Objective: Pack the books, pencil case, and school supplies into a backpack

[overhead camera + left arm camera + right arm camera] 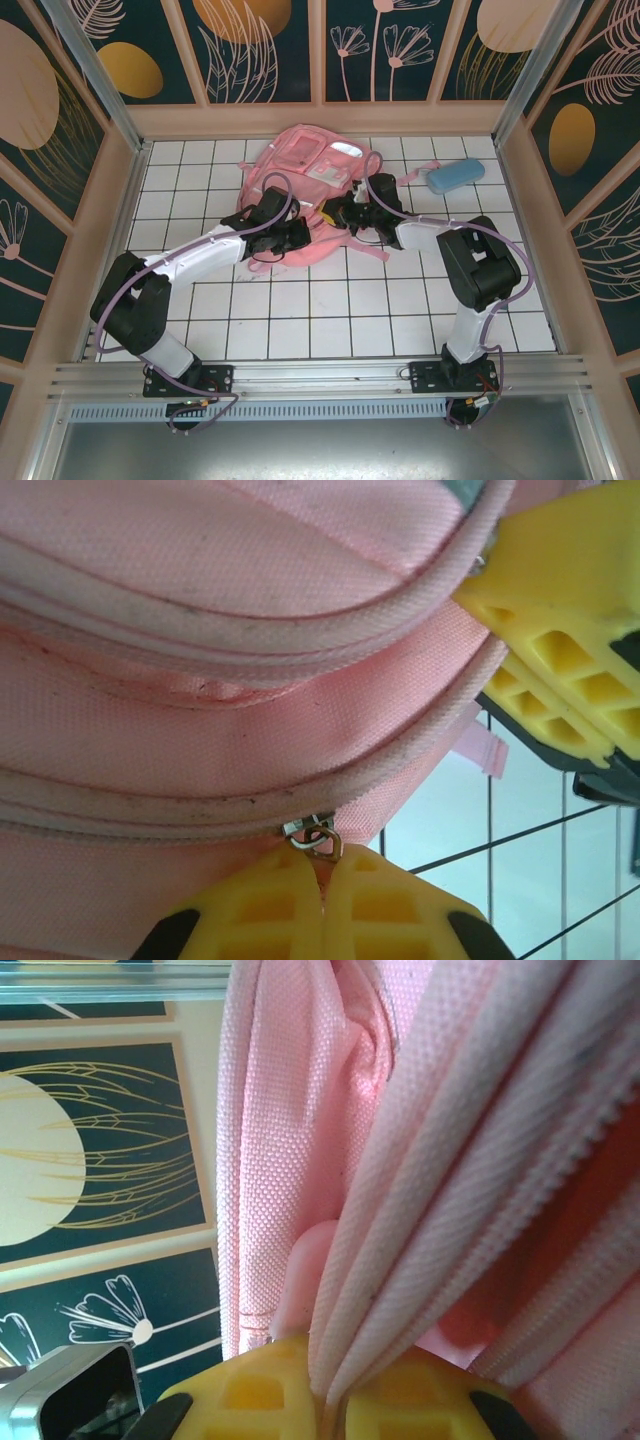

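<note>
Surveying the top external view: the pink backpack [305, 170] lies on the white tiled table [330, 310] towards the far wall. The light blue pencil case [455, 175] lies apart to its right. Both arms crowd the bag's near edge.

Left wrist view: left gripper [322, 885] pressed together, pinching the metal zipper pull [318, 838].

Right wrist view: right gripper [325, 1395] clamped on a fold of backpack fabric. Contents cannot be told.
</note>
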You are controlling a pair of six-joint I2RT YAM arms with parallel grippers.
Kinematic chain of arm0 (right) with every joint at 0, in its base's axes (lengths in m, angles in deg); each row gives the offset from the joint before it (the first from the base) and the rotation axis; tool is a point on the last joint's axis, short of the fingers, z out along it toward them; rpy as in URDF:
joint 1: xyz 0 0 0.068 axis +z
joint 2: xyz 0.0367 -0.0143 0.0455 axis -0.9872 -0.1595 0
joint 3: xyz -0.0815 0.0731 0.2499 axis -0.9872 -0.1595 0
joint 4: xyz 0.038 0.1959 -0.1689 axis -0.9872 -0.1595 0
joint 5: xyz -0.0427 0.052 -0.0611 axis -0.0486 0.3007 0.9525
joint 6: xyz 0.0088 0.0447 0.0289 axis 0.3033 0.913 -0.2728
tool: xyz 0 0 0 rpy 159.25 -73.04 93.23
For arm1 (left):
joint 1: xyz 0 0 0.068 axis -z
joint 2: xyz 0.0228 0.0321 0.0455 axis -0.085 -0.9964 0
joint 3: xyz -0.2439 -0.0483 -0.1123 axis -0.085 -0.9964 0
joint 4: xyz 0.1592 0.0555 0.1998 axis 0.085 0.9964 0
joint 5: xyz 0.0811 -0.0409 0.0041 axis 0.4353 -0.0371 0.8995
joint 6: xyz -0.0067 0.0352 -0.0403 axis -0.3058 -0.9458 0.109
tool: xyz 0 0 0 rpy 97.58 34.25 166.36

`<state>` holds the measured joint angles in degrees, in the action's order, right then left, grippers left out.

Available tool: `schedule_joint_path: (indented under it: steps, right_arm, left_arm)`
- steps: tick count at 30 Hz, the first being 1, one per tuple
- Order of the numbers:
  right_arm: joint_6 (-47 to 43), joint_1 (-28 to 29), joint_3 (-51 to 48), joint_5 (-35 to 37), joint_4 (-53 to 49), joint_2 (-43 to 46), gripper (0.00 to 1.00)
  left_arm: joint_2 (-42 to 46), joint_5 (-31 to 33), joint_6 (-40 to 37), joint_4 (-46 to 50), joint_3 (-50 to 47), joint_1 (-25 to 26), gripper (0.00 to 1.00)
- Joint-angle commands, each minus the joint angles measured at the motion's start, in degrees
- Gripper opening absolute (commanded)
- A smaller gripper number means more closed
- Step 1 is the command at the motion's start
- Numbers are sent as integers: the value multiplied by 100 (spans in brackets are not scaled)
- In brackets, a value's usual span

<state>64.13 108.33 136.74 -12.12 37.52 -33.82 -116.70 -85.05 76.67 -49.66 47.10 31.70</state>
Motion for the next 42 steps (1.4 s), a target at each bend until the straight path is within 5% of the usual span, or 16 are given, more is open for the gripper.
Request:
schedule_joint_path:
  steps: [1, 18, 26, 31, 42]
  right_arm:
    - [-299, 35, 178, 326, 50, 220, 5]
    - [-690, -125, -115, 1359, -831, 696, 3]
    - [-913, -408, -303, 1595, -1046, 877, 3]
    - [-948, -448, -286, 1450, -983, 832, 4]
    - [-961, -448, -313, 1341, -914, 843, 4]
  left_arm:
    - [-10, 383, -165, 325, 211, 16, 0]
    - [304, 1612, -566, 1116, -10, -191, 0]
    - [308, 1074, -1084, 475, -436, -1175, 0]
    - [96, 497, -1691, 144, -251, -1288, 0]
    - [138, 18, -1563, 267, -271, -1286, 38]
